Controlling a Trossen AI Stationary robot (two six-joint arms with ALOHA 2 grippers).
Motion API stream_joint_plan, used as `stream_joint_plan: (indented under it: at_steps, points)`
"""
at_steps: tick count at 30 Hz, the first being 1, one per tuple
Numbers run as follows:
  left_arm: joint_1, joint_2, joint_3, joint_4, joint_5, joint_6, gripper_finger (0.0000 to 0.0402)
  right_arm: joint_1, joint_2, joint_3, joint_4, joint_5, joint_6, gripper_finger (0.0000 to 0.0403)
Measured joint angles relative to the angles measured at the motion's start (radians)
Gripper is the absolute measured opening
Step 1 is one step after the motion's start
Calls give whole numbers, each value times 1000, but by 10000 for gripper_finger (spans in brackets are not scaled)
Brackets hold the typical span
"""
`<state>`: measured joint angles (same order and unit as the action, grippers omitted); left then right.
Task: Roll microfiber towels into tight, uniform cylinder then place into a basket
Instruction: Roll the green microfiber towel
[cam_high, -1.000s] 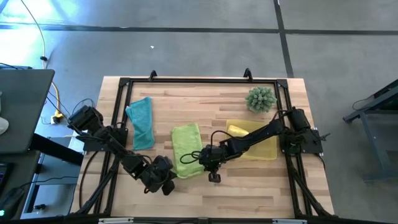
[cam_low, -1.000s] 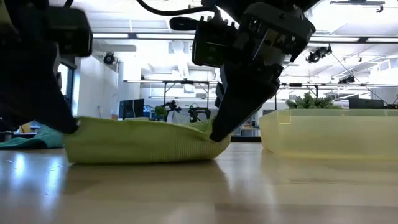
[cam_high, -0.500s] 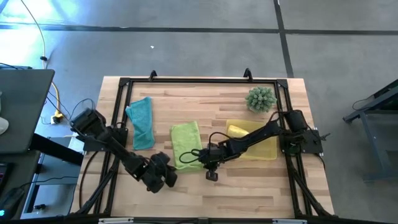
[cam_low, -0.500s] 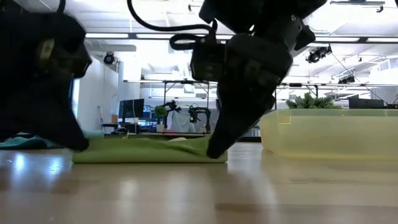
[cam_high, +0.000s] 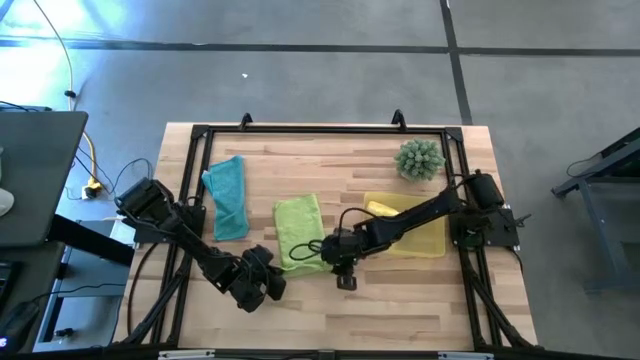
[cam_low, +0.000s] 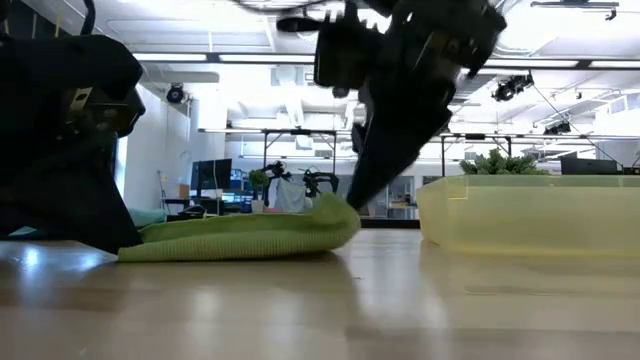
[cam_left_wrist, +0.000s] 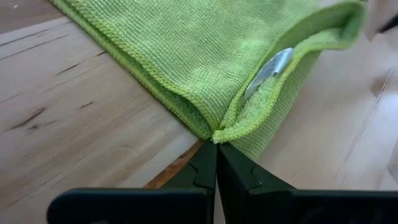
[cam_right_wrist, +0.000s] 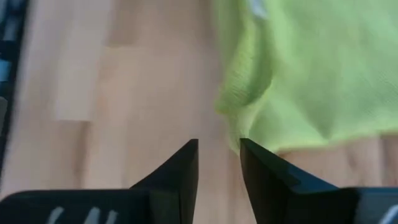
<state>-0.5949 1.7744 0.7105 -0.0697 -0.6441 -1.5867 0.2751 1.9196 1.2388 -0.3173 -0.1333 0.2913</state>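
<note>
Lime green towel (cam_high: 299, 228) lies flat on your wooden table (cam_high: 400, 300), near the middle, folded into a long strip running from the far side toward the near edge. Your left gripper (cam_left_wrist: 216, 152) sits at the strip's near left corner, its two dark fingers pressed together and pinching that corner of the cloth; in the left wrist view the hem bunches right at the fingertips and a small silvery label shows in the fold. Your right gripper (cam_right_wrist: 219, 146) hovers at the strip's near right corner, its fingers spread slightly apart with bare wood showing in the gap between them; the towel's edge lies just beyond the tips and is not held. In the low view that corner curls up into a soft rounded lip beside the right arm.

Your teal blue towel (cam_high: 228, 196) lies to the left of the green one, well apart from it. The yellow towel (cam_high: 382, 210) rests inside the basket (cam_high: 432, 240), a translucent yellow tray to the right of the green towel, beneath your right arm. A spiky green plant (cam_high: 419, 159) stands near the table's far right corner.
</note>
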Motion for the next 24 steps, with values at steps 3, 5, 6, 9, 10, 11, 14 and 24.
stream_joint_plan:
  at_steps: [3,5,6,9,10,11,14,24]
  points:
    - [0,0,0,-2,0,0,0,38,3,0,84,5,-72,106]
    - [1,0,0,-2,1,0,0,63,14,0,157,10,-127,100]
    - [1,1,0,-2,0,0,0,73,19,0,180,15,-154,96]
    - [2,2,-1,2,0,1,0,93,34,0,232,56,-215,84]
    - [2,2,-1,7,0,5,0,95,40,0,243,74,-221,81]
    - [2,2,-1,12,0,11,0,95,46,0,251,79,-221,77]
    - [3,2,-2,16,0,26,0,78,80,0,251,79,-181,71]
    - [3,3,-2,15,1,53,0,32,111,0,176,100,-134,66]
